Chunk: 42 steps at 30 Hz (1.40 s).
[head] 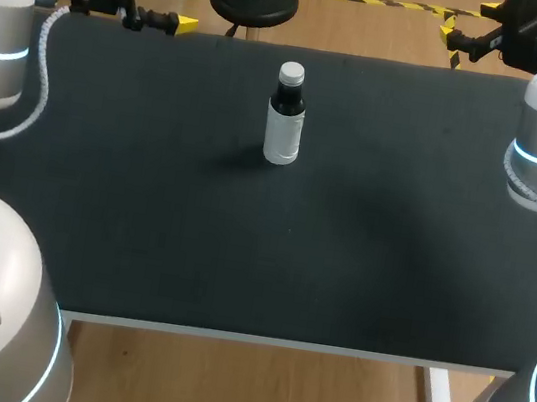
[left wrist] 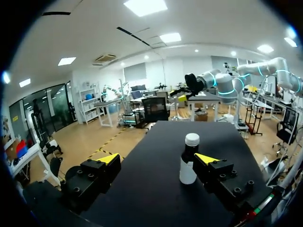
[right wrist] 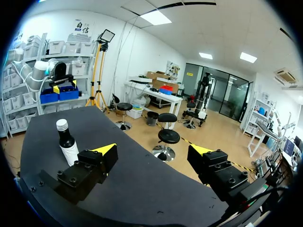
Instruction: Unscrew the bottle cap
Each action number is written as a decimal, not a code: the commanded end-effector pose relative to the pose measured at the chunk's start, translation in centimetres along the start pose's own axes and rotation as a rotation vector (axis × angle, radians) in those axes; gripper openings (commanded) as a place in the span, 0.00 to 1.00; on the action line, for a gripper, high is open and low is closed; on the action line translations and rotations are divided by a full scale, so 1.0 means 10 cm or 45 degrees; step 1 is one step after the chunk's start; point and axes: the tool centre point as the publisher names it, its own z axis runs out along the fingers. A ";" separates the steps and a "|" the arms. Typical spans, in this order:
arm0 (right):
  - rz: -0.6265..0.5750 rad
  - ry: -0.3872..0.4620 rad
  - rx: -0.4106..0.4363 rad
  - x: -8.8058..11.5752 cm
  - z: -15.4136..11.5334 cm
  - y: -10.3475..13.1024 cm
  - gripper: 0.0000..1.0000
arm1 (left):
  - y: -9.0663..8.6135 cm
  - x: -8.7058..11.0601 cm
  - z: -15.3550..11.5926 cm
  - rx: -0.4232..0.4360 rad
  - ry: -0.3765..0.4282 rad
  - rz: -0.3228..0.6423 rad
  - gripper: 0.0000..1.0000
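Nothing is grasped yet: the left gripper (left wrist: 157,158) has its fingers spread wide with nothing between them, and the right gripper (right wrist: 153,150) is the same, released and empty. The step in hand, as I judge it, is the approach.

To do it well, one gripper should take the bottle (head: 285,118) low on its white label and pin it upright on the table (head: 144,223). The other should come down over the cap (head: 291,71) with its fingers on two opposite sides, centred, so the twist runs about the bottle's own axis. The bottle is tall and narrow, so a push from one finger before the other touches could tip it. Closing squarely on the body first seems the safer order. The cap looks small and smooth, so a firm, level grip should keep it from slipping.

From the left gripper, the bottle stands ahead on the table, well apart. It is not in the gap but in line with one finger (left wrist: 220,175), whose tip overlaps the label in that wrist view. From the right gripper, it stands ahead and out beyond one finger — beside the gap, not in it — and also well apart. It is upright with the cap on, and neither gripper touches it.
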 end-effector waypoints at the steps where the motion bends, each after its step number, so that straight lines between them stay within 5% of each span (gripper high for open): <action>1: 0.000 0.002 0.004 -0.01 0.00 0.01 1.00 | 0.00 -0.05 -0.01 -0.005 0.100 -0.002 1.00; 18: 0.000 0.002 0.004 -0.01 0.00 0.01 1.00 | 0.01 -0.02 0.02 0.004 0.103 0.016 1.00; 30: 0.000 0.002 0.004 -0.01 0.00 0.01 1.00 | 0.19 0.15 0.28 0.085 0.309 0.145 1.00; 42: 0.000 0.002 0.004 -0.01 0.00 0.01 1.00 | 0.28 0.33 0.37 0.134 0.338 0.049 1.00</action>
